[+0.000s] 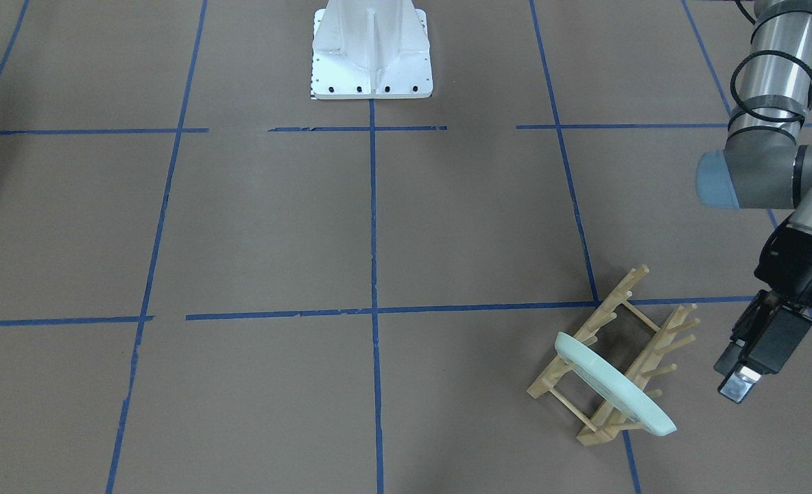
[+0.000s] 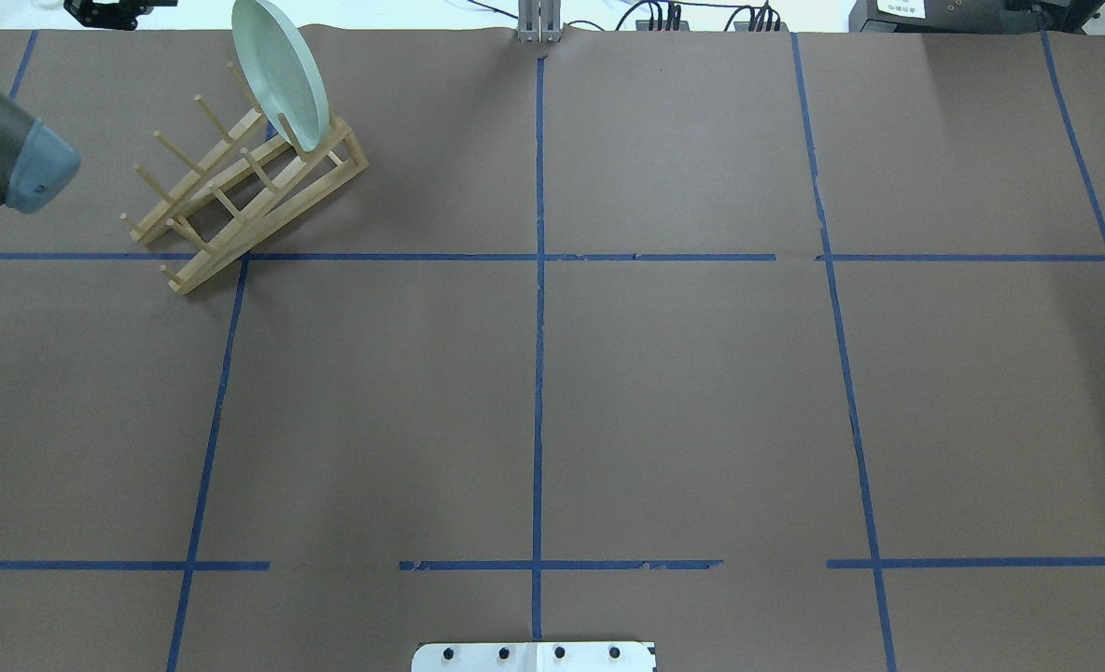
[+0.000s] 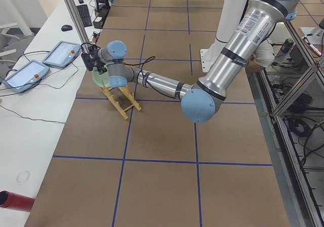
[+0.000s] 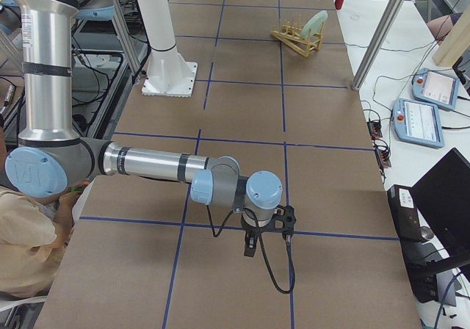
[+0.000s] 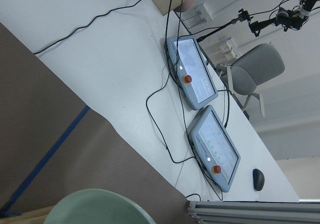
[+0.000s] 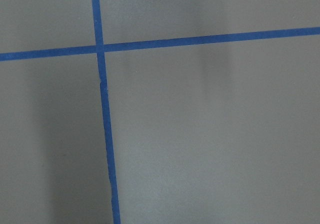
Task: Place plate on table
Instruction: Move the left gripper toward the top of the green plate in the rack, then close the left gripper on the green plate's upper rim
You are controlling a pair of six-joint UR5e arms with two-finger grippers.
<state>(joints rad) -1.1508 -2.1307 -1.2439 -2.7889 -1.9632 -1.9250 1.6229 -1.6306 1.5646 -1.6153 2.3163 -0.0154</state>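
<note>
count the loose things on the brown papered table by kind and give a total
round pale mint-green plate: 1
slatted light-wood peg rack: 1
total: 2

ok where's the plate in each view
Front-facing: plate lower right, upright in the rack.
Overhead: plate top left.
Exterior left: plate left of centre, partly hidden.
Exterior right: plate top, right of centre.
Left wrist: plate at bottom edge.
Right wrist: not in it.
Landmark: the rack.
</note>
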